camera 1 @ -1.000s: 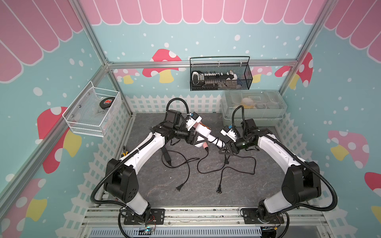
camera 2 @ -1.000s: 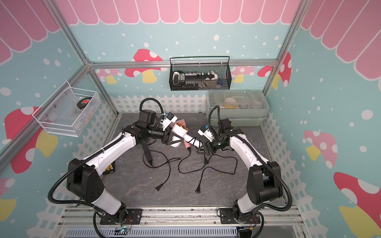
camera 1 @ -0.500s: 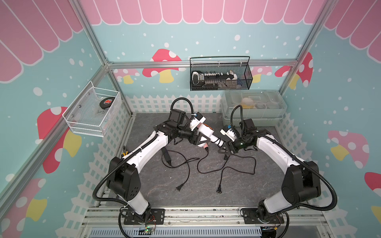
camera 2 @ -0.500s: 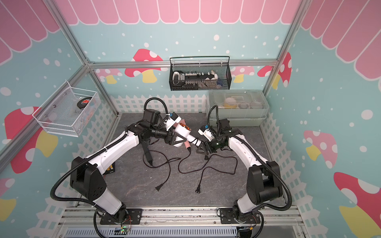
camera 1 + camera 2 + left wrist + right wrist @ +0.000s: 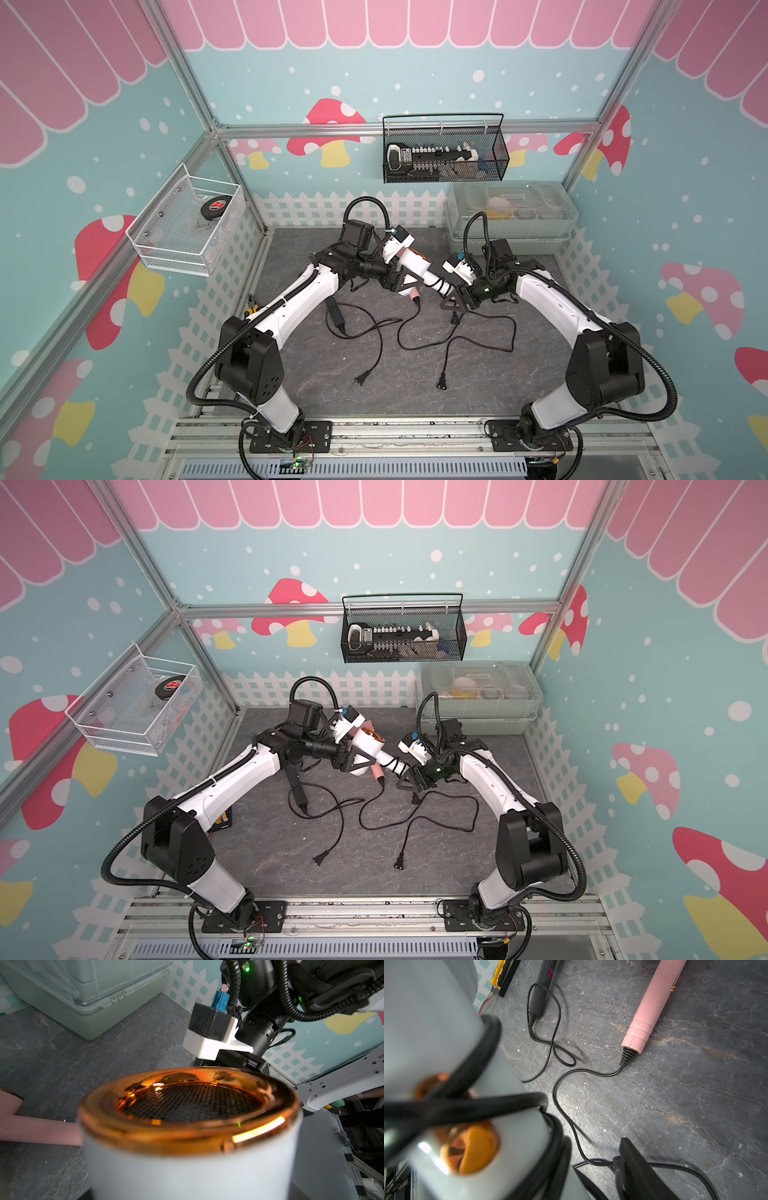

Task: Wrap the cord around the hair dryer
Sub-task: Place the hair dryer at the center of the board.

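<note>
Wrapping is under way. The left gripper (image 5: 397,279) clamps the white hair dryer (image 5: 412,265) above the mat at frame centre, and loops of cord (image 5: 471,1103) circle its handle. The right gripper (image 5: 455,300) sits at the handle end; whether it pinches the cord cannot be told. The next turn likely needs taut slack. The dark stone-look mat (image 5: 316,357) also carries a pink styling wand (image 5: 652,1005), and teal mushroom walls surround it.
</note>
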